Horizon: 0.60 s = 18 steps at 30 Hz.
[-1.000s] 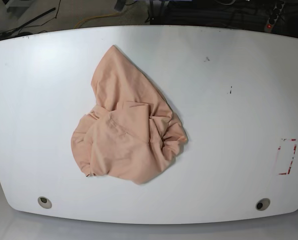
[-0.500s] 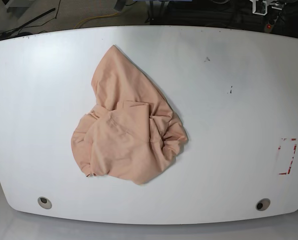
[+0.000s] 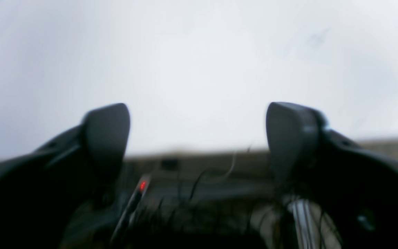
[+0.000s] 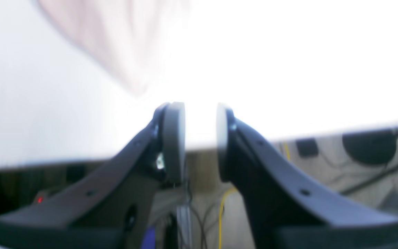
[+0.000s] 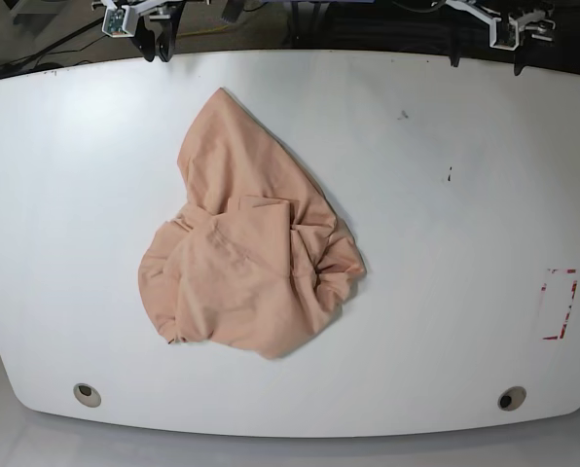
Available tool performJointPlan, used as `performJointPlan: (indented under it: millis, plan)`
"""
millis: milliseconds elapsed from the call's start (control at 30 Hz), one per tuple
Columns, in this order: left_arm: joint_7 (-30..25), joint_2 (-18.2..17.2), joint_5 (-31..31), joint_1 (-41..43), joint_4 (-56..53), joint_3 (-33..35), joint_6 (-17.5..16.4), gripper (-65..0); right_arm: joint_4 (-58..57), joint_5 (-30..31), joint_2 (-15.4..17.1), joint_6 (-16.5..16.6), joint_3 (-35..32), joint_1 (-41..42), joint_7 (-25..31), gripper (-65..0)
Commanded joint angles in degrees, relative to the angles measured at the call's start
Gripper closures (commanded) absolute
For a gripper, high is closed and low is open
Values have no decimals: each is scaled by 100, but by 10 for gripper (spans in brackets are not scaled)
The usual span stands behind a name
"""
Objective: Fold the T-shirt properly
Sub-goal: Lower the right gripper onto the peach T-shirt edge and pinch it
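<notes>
At the far left corner of the white worktop [image 5: 446, 321], the right gripper [image 5: 155, 46] hangs just over the far edge, its jaws drawn close with a narrow gap between them and nothing held. The T-shirt [image 5: 251, 263] lies crumpled in a heap left of the worktop's centre, one pointed end reaching toward the far edge, the bunched bulk toward the near edge. A small red-marked rectangle [image 5: 560, 304] sits near the right edge. At the far right corner, the left gripper [image 5: 487, 51] hovers over the far edge, jaws spread wide and empty.
</notes>
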Motion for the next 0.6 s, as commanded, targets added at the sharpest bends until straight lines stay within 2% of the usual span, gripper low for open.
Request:
performJointPlan:
  millis: [0,67,167,267,467,567]
  plan:
    - [-159,78,-5,71,90,-32,49,-650,94,36,151,0,1,78,27,-154]
    - [-159,166,-5,53,90,-32,49,-650,102,36,247,0,-78,333,-193,-195]
    - [-159,175,-5,-61,90,-6,49,-650,102,36,476,0,-149,720,-510,-298]
    - [-150,192,4,-272,81,-6,49,-650,94,80,617,0,-193,1107,-888,-358]
    - [-141,192,4,-395,81,3,49,-650,94,62,951,0,-325,1924,-1705,-365]
    - [-141,184,13,-588,81,117,49,-650,94,45,1285,0,-527,2460,-2197,-365]
